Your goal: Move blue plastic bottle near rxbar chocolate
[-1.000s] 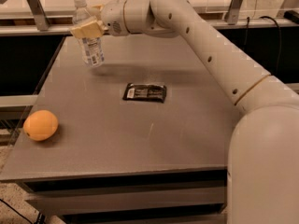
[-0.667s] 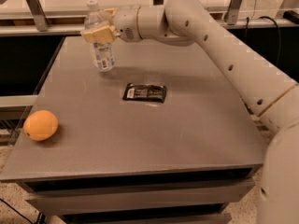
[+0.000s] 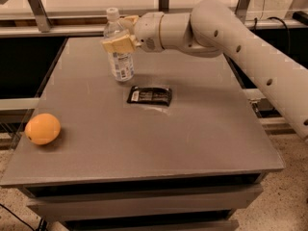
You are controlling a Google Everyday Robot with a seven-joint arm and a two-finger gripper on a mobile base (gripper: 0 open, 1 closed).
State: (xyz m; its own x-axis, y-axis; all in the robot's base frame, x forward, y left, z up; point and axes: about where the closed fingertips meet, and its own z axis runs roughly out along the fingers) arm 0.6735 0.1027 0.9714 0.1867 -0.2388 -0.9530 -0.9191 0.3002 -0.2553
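Observation:
The blue plastic bottle [image 3: 120, 57] is upright, clear with a white cap and white label, at the middle back of the grey table [image 3: 192, 138]. My gripper [image 3: 120, 38] reaches in from the right and is opening around the bottle's upper body, tan fingers [image 3: 117, 45] on either side. The bottle's base is at or just above the tabletop; I cannot tell if it touches. The rxbar chocolate [image 3: 149, 96], a flat black wrapper with a white patch at its left end, lies just in front and to the right of the bottle, a short gap apart.
A round orange fruit [image 3: 43, 128] sits near the table's left edge at the front. My arm [image 3: 231, 32] spans the back right of the table. A counter with metal posts [image 3: 36, 4] runs behind the table.
My gripper has carried the bottle from the back left of the table rightwards and towards the front, closer to the black bar. The bar and the orange have not moved.

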